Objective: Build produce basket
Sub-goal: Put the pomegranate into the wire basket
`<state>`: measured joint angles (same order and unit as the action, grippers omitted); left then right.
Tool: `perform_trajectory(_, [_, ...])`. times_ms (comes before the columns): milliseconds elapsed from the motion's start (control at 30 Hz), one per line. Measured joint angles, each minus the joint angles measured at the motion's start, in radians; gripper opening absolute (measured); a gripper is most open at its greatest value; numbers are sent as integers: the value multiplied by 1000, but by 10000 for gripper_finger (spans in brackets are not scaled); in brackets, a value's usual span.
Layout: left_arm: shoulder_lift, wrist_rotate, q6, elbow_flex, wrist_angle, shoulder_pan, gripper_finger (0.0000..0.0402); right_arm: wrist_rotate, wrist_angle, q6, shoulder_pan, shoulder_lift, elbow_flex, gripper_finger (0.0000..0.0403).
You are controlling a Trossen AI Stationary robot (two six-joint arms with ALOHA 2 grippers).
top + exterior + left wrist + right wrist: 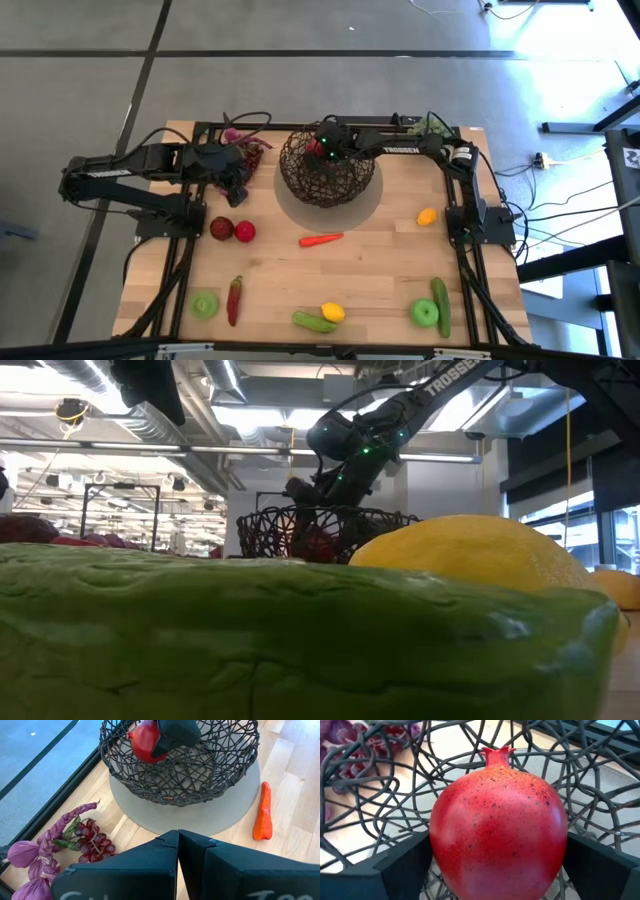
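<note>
pomegranate [498,825]: we see it red, speckled and round, between the open right gripper [498,870] jaws, inside the basket [210,775]; we judge it smooth, light and prone to roll.
basket: on a round mat, far side of the table [380,290]; stiff open wire.
left gripper [177,865]: jaws together, empty, just beside the basket.
carrot [263,813]: loose beside the mat.

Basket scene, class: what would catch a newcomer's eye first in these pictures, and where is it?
First, the red pomegranate, between the open fingers of the right hand inside the dark wire basket at the far middle of the table. Next, the bright fruit scattered over the wooden table: an orange carrot just in front of the basket, and a lemon at the near edge.
</note>
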<state>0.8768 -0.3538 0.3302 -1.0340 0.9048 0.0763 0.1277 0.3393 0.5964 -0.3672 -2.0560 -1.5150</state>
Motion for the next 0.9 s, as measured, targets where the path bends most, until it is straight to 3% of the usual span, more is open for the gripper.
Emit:
perform_trajectory(267, [0,0,0,0,0,0,0,-58,-13,-52,0,0,0,400])
perform_trajectory(700, [0,0,0,0,0,0,0,-17,-34,2,11,0,1,368])
perform_trajectory(900, [0,0,0,0,0,0,0,-18,-35,0,11,0,1,394])
